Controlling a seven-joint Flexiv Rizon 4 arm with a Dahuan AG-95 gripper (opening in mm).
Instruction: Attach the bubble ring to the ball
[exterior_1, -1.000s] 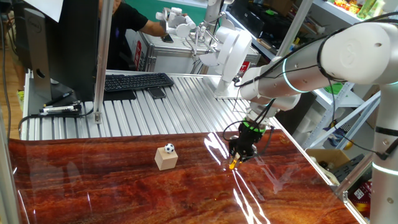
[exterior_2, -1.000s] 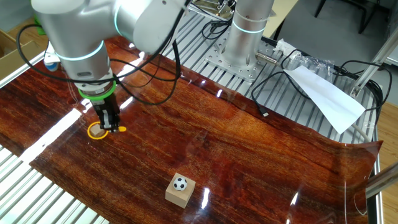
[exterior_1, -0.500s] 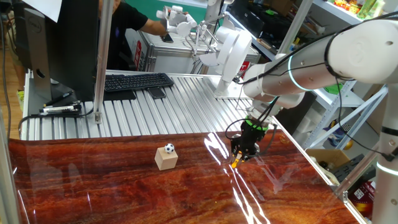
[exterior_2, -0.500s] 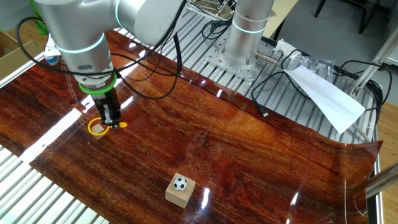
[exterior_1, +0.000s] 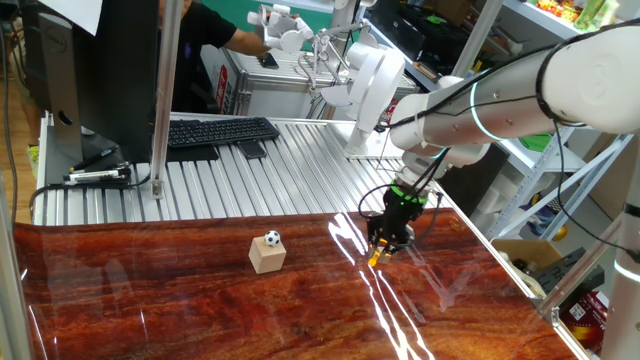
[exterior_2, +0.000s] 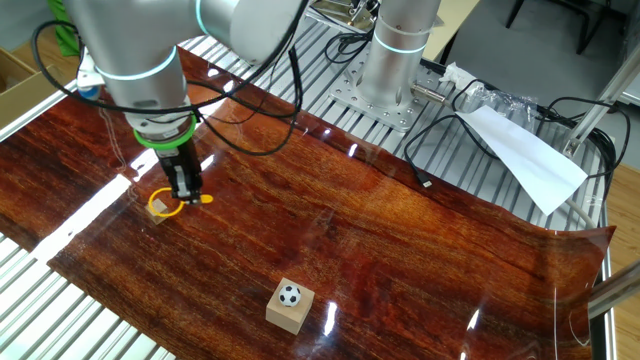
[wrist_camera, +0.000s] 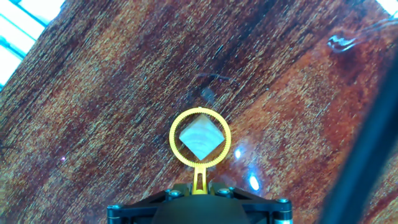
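Observation:
My gripper (exterior_1: 381, 250) is shut on the stem of the yellow-orange bubble ring (wrist_camera: 200, 138), which sticks out in front of the fingers. In the hand view the loop frames a small pale cube (wrist_camera: 200, 139) lying under it on the wood. The other fixed view shows the gripper (exterior_2: 187, 194) just above the table near its left edge, with the ring (exterior_2: 166, 207) over that small cube. The black-and-white ball (exterior_2: 289, 295) sits on top of a tan wooden cube (exterior_2: 288, 311) far from the gripper. The ball also shows in one fixed view (exterior_1: 272, 238), left of the gripper.
The glossy red-brown wooden board (exterior_2: 380, 250) covers the table. The slatted metal surface (exterior_1: 250, 170) behind it holds a keyboard (exterior_1: 215, 131). The arm's base (exterior_2: 395, 60), cables (exterior_2: 450, 130) and a white sheet (exterior_2: 525, 155) lie at the far side.
The gripper has shifted a little with the ring in it, up and to the right in the other fixed view. The ring now hangs over the small cube. The ball has not moved.

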